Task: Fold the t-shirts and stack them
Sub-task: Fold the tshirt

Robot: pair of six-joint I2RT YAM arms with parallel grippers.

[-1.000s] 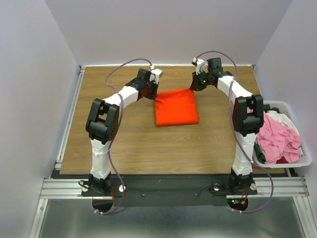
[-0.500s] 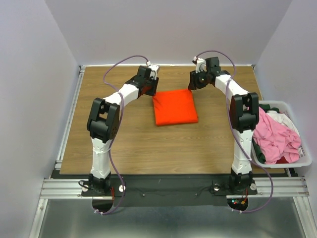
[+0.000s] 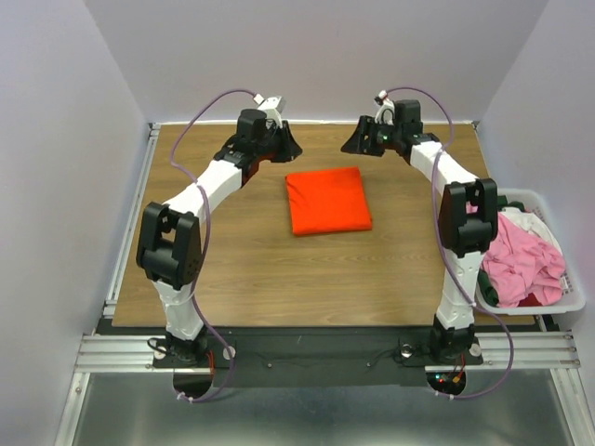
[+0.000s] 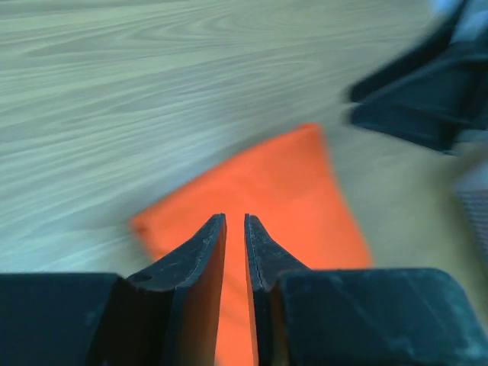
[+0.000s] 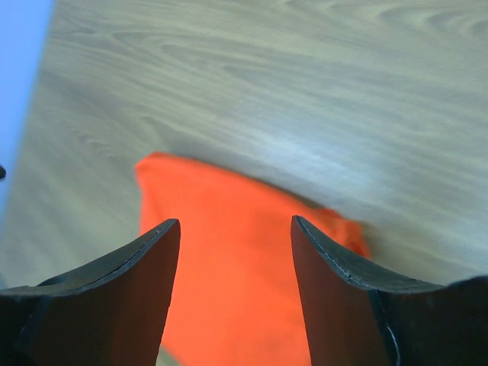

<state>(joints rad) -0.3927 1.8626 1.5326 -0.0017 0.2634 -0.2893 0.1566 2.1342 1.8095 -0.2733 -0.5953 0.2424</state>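
Left hand (image 4: 235, 219) pressed together, right hand (image 5: 235, 223) spread, folded orange t-shirt (image 3: 327, 200) below between them, untouched

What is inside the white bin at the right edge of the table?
A pink shirt lies on top in the bin, with white cloth beyond it and dark green cloth at its left. Anything underneath is covered.

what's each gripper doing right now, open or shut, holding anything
Left gripper: closed, holding nothing.
Right gripper: open, empty; the folded bright orange cloth t-shirt lies free on the brown wooden table.
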